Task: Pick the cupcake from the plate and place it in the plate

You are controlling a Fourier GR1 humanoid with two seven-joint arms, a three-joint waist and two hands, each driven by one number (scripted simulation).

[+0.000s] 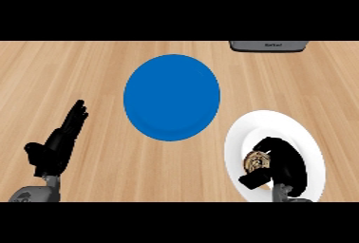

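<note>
1. Sitting on the white plate (280,121), down and to the right of the blue plate (172,97), is the cupcake (257,161). Only its brownish side is peeking out, and I can't tell if it's lifting off yet.
2. The right hand (286,163) is wrapping round it, fingers curling over one side and thumb hooking under the other, so it's clamped on the cupcake. I'm guessing it's gripping that way to carry it without tipping it.
3. The blue plate is lying just up-left of the white one with nothing on it, so it's looking like the drop spot. The carry is probably going to be short.
4. The left hand (60,144) is resting open, fingers straight and pointing up, well to the left of the blue plate and sitting out of the way.
5. Something grey (269,46) is poking in up-right of the blue plate, and I can't tell what it is.
</note>
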